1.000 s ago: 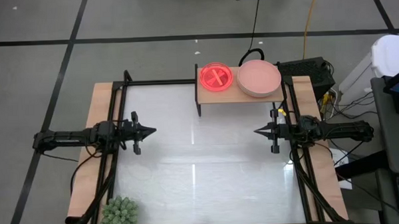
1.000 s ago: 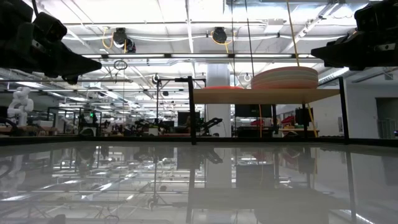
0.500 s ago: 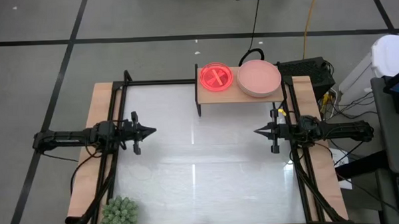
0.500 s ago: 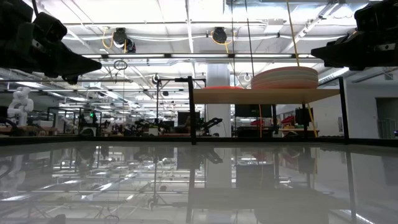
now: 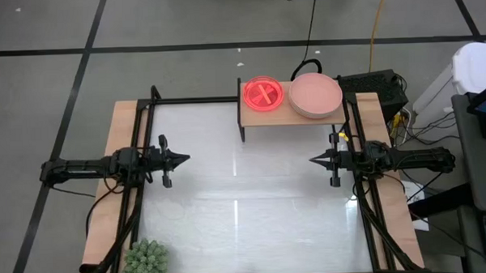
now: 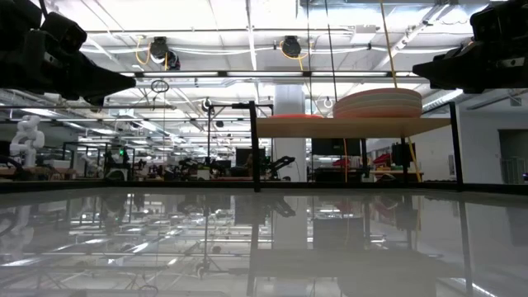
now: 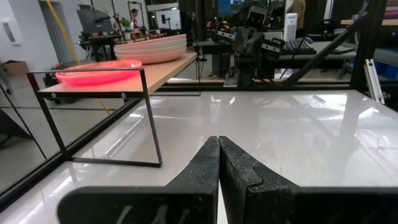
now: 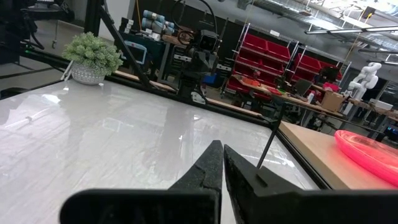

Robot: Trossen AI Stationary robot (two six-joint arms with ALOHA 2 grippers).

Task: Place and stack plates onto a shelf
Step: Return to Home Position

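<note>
I saw a glossy orange-red plate point(image 5: 262, 94) on the shelf's point(image 5: 263, 119) left end and stacked matte pink plates point(image 5: 315, 95) on its right end. My left gripper point(image 5: 183, 160) and right gripper point(image 5: 314, 160) were clenched.

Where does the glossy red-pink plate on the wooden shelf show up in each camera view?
High view: glossy translucent red-pink round plate, top centre, left of the matte dusty-pink plate.
Low view: thin red sliver, centre.
Left wrist view: plate upper left.
Right wrist view: plate right edge, cut off.
Shared landmark: the light-wood shelf on black legs beneath it.
</note>
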